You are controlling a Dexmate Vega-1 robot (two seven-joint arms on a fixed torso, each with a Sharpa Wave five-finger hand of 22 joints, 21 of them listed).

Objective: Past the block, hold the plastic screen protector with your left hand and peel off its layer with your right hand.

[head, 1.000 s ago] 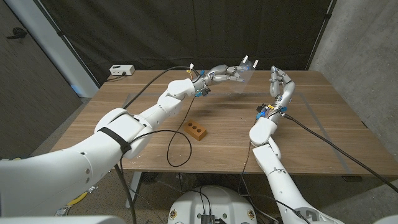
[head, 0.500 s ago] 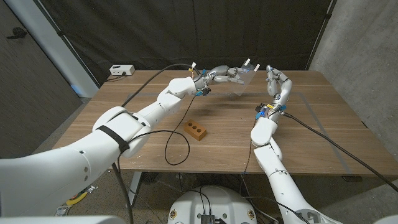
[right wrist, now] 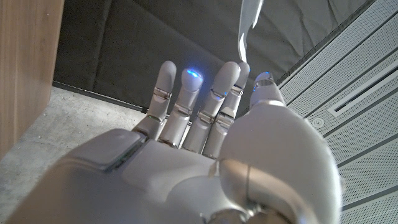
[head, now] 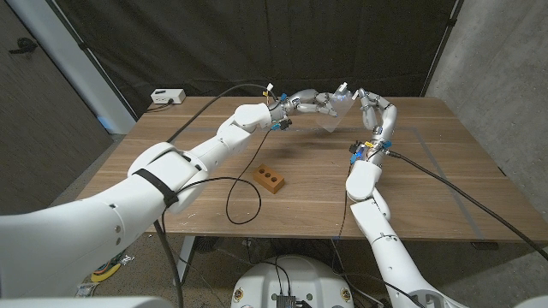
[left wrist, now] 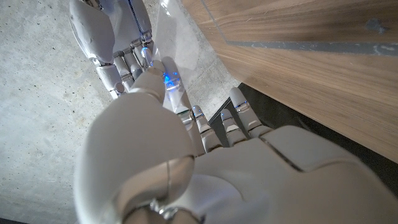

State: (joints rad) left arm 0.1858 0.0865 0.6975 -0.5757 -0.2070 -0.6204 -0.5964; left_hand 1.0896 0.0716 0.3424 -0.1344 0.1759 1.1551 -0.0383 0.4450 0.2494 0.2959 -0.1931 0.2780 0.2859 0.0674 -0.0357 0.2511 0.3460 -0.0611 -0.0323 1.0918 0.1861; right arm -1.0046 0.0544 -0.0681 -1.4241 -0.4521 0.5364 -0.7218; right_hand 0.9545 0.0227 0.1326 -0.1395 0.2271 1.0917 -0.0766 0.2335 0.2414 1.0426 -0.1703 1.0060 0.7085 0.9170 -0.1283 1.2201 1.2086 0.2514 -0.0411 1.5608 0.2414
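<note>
Head view: my left hand (head: 318, 101) pinches the screen protector (head: 334, 115) aloft past the block (head: 268, 179); my right hand (head: 370, 104), fingers nearly closed, has closed in beside its edge, ready to peel.

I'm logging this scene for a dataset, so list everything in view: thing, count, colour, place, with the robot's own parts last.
screen protector: one, clear plastic with white tabs, held up above the table's far side.
block: one, orange-brown with holes on top, near the table's middle, toward the front.
white box: one, white, far left corner of the table.
cables: black, one looping beside the block, one trailing off to the right.
table: one, wooden.
backdrop: one, black curtain, behind the table.
left hand: one, silver-grey, raised, grips the screen protector.
right hand: one, silver-grey, raised, fingers close to the protector's edge; contact unclear.
</note>
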